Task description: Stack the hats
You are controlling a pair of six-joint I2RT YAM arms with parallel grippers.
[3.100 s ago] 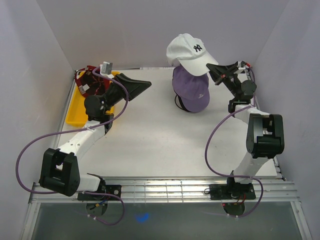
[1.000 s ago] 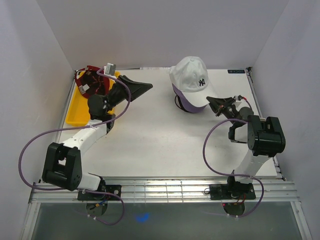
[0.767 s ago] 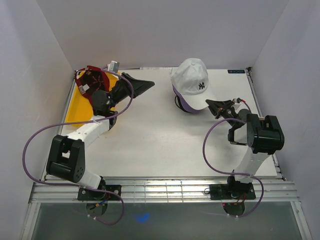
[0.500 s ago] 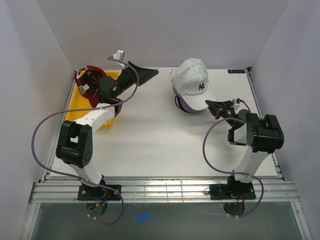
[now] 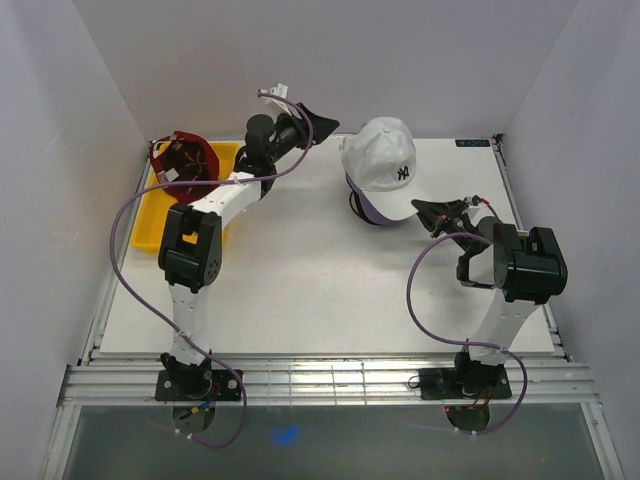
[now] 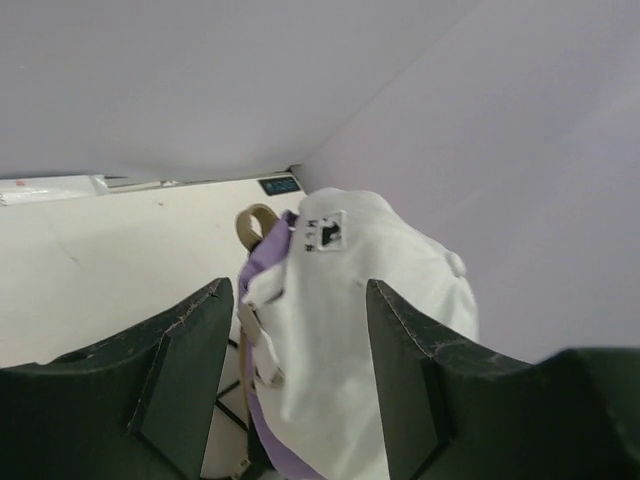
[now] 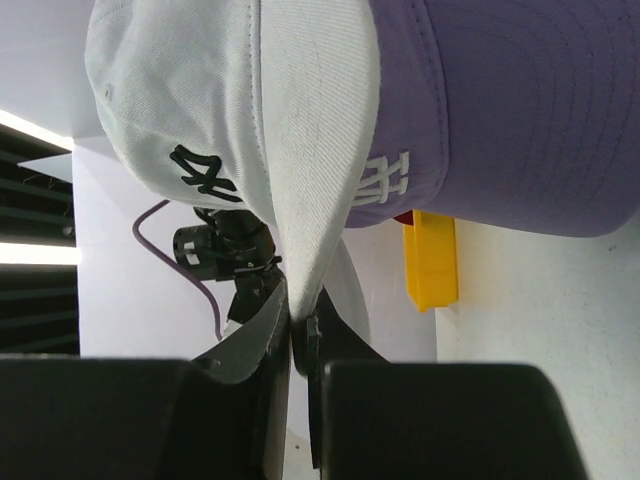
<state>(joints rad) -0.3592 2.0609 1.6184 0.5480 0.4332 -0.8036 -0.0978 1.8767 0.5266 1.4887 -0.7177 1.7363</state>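
Observation:
The white cap [image 5: 383,160] sits on the lavender cap [image 5: 368,209] at the back middle of the table. A black edge [image 5: 356,205] shows under them, likely the black cap, mostly hidden. The dark red cap [image 5: 186,160] lies upside down in the yellow tray [image 5: 156,228]. My right gripper [image 5: 432,212] is shut on the white cap's brim [image 7: 315,180], with the lavender cap [image 7: 510,110] beside it. My left gripper [image 5: 318,120] is open and empty, held high just left of the white cap [image 6: 370,330]; the lavender cap [image 6: 263,262] shows under it.
White walls close in the table at the back, left and right. The yellow tray stands at the far left edge and also shows in the right wrist view [image 7: 430,262]. My left arm [image 5: 235,190] stretches from the near edge towards the back wall.
My right gripper lowered the white cap onto the lavender cap and still grips its brim. My left arm came down and swung towards the back and to the right, towards the white cap.

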